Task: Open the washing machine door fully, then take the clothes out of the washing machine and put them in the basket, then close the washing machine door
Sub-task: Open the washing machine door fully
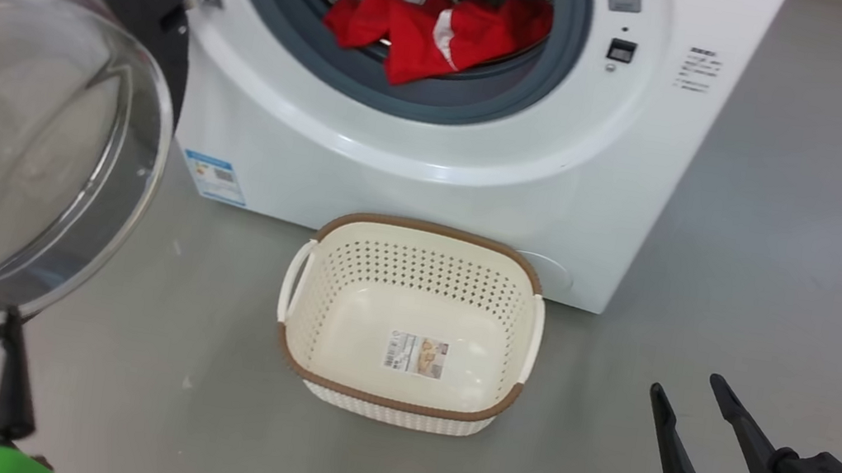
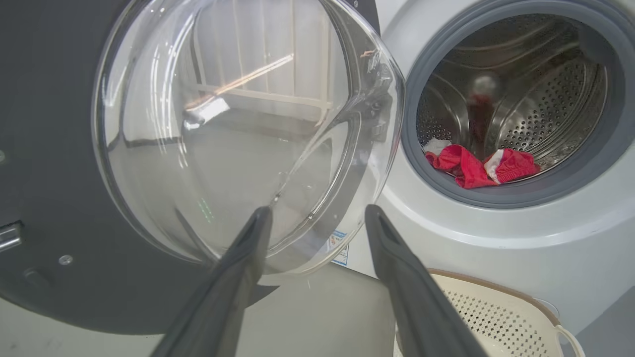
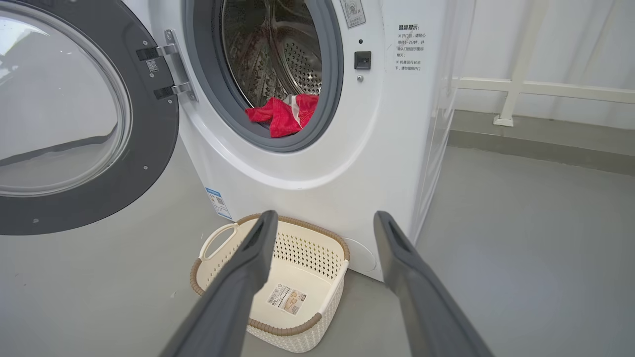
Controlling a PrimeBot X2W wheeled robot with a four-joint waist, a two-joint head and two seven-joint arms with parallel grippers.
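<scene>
At the left of the grey floor [image 1: 759, 262], the washing machine door [image 1: 28, 128] stands swung wide open, and the left gripper [image 2: 317, 210] hangs close under its glass bowl, fingers spread around nothing. Rightward, the red clothes [image 1: 435, 30] lie at the drum's front lip in the washing machine [image 1: 412, 185]. The cream basket [image 1: 422, 230] sits just before it, and the right gripper [image 1: 686, 386] hovers spread, holding nothing.

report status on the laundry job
Left gripper open, empty, at the door. Right gripper open, empty. Clothes in the washing machine, basket empty. Door wide, opening unblocked.
</scene>
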